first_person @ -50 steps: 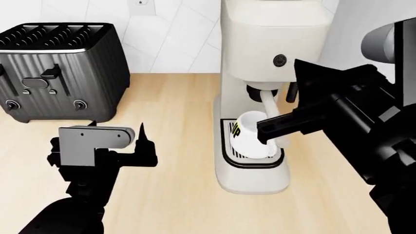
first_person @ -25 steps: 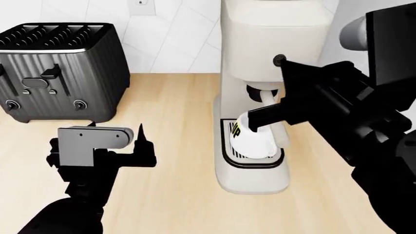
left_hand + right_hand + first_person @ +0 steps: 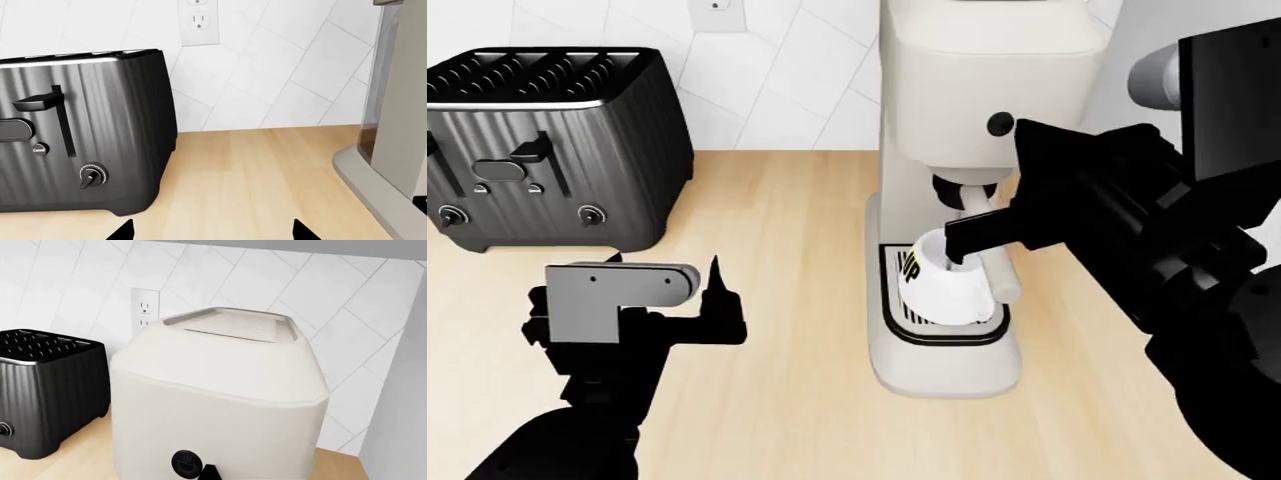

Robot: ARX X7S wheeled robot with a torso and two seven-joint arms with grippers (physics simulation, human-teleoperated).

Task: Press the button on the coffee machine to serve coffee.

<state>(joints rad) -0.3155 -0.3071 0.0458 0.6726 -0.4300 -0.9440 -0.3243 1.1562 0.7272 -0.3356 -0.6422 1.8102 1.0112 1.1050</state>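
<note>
The cream-white coffee machine (image 3: 985,60) stands at the middle back, with a white cup (image 3: 945,288) on its black-rimmed drip tray (image 3: 889,318). The small round dark button (image 3: 1000,124) sits on the front of the machine's head. It also shows in the right wrist view (image 3: 186,463), marked with a cup icon. My right gripper (image 3: 954,240) is shut and empty, in front of the machine. Its single dark tip (image 3: 209,473) shows right beside the button; I cannot tell if it touches. My left gripper (image 3: 723,292) is open and empty over the counter, left of the machine.
A black ribbed toaster (image 3: 547,140) stands at the back left, also in the left wrist view (image 3: 80,130). The wooden counter (image 3: 787,300) lies between toaster and machine. A white tiled wall with an outlet (image 3: 199,20) is behind. The machine's base (image 3: 373,185) edges the left wrist view.
My right gripper has risen and moved left in front of the machine's head, then shifted slightly so the button shows again. The left arm has not moved.
</note>
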